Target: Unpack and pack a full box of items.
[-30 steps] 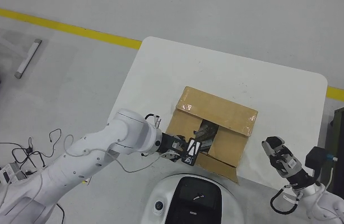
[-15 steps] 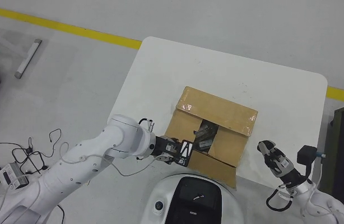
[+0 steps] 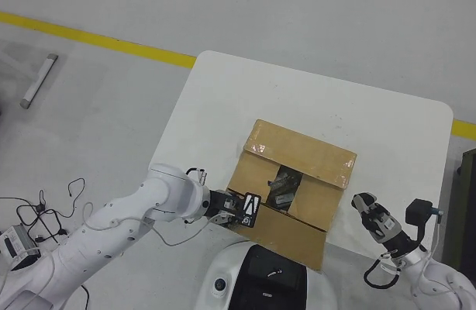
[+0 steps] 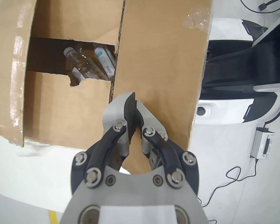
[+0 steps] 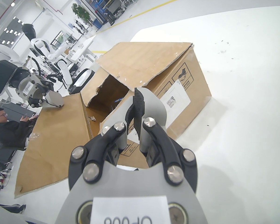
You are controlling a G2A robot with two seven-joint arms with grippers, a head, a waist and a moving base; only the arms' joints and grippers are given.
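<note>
A brown cardboard box (image 3: 300, 155) stands on the white table (image 3: 222, 101). Its near flap (image 3: 288, 232) lies folded outward and flat, while the far flap (image 5: 140, 61) still slopes over the top. My left gripper (image 3: 250, 211) is shut and rests on top of that near flap (image 4: 163, 47), close to its left edge; the right wrist view shows the left gripper (image 5: 59, 104) touching the cardboard. Through the gap I see a clear plastic bottle (image 4: 84, 67) and a small teal-labelled carton (image 4: 105, 59) inside. My right gripper (image 3: 360, 203) hangs shut, holding nothing, just off the box's right side (image 5: 137, 96).
The opened flap overhangs the table's near edge. Bare table stretches behind the box and to its left and right (image 3: 393, 132). A yellow floor line (image 3: 106, 43) runs past the table's far side.
The near flap has swung outward and down toward the table's near edge, with the left gripper moving left along it. The right gripper has drifted slightly closer to the box.
</note>
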